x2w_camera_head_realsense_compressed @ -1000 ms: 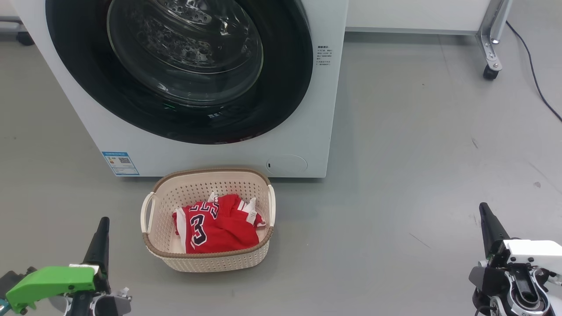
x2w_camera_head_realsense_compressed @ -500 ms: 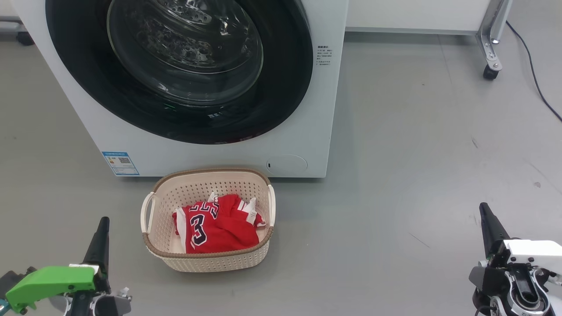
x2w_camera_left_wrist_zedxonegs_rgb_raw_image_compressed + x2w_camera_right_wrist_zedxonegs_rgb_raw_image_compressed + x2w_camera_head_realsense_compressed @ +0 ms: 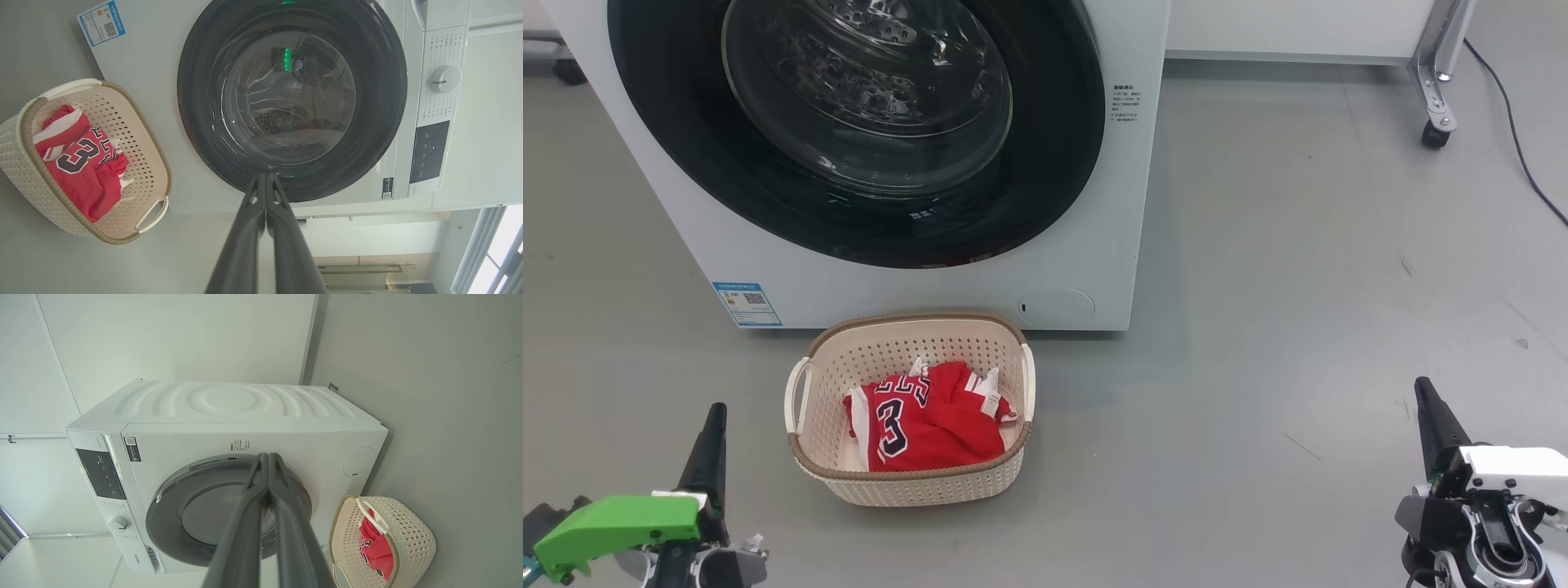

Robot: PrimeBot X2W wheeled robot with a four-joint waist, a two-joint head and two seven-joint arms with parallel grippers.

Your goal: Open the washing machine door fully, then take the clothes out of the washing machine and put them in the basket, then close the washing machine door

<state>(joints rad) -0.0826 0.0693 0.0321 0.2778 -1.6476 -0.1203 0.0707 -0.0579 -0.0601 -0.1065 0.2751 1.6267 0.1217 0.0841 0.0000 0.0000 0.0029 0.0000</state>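
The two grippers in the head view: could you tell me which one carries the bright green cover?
The left gripper, at the lower left, carries the green cover; the right gripper has a white housing instead.

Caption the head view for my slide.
Red jersey in cream perforated basket before white washing machine, its round black-ringed glass door closed.

The left gripper [image 3: 716, 412] sits at the lower left, fingers pressed together and pointing up the head view, with a green cover [image 3: 621, 523] on its wrist. The right gripper [image 3: 1422, 385] mirrors it at the lower right, likewise closed, with a white cover [image 3: 1515, 464]. Both arms seem drawn back, though little forearm shows.
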